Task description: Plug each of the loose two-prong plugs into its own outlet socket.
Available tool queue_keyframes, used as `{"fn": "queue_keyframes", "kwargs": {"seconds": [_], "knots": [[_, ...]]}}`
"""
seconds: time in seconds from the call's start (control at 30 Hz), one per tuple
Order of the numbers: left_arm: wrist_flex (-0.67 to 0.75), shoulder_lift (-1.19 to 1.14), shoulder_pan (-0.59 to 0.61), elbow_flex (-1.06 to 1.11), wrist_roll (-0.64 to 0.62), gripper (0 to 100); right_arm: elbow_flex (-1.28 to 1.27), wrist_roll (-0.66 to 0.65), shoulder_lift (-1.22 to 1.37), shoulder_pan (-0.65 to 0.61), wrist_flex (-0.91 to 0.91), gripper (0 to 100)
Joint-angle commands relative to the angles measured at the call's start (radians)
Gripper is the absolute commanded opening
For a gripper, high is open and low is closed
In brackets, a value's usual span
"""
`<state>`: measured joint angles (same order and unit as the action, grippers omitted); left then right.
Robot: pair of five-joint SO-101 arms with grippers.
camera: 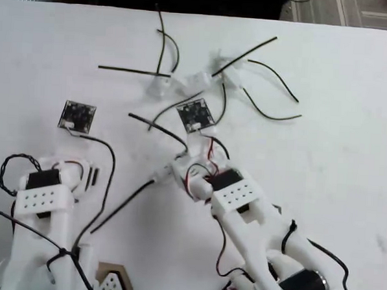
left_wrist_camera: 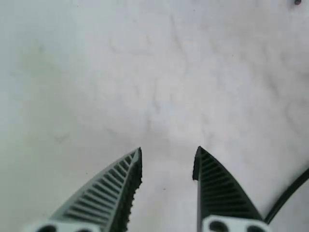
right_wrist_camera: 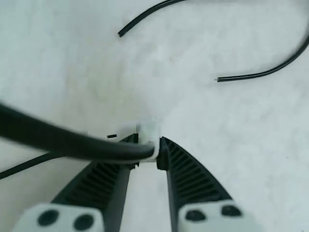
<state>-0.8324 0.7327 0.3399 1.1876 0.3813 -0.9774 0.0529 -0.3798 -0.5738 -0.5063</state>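
My right gripper (right_wrist_camera: 148,143) is shut on a white two-prong plug (right_wrist_camera: 147,131) just above the table; its black cable (right_wrist_camera: 58,137) runs off to one side. From the high view, this gripper (camera: 178,165) sits just short of a black square camera board (camera: 195,114). A second camera board is at the left, on my left gripper (camera: 92,175). The left gripper (left_wrist_camera: 166,159) is open over bare table and holds nothing. Loose white plugs (camera: 161,85) (camera: 198,79) (camera: 231,72) with black wires lie behind the camera boards.
Black wire tails (camera: 275,74) spread across the back of the white table (camera: 348,159). The held plug's cable (camera: 119,209) sticks out to the left and slightly back. A black cable (left_wrist_camera: 289,193) crosses a corner of the left wrist view.
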Motion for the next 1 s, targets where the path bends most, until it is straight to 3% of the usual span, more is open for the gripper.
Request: {"fn": "queue_keyframes", "kwargs": {"seconds": [0.0,0.43,0.83,0.97], "knots": [[0.018,0.027,0.008,-0.005,0.002,18,0.04,-0.029,0.05,0.001,0.001,1.8],[0.018,0.027,0.008,-0.005,0.002,18,0.044,-0.13,0.05,-0.038,-0.107,1.8],[0.018,0.027,0.008,-0.005,0.002,18,0.052,-0.13,0.13,-0.042,-0.039,1.8],[0.018,0.027,0.007,-0.005,0.002,18,0.143,-0.13,0.139,0.015,-0.033,1.8]]}}
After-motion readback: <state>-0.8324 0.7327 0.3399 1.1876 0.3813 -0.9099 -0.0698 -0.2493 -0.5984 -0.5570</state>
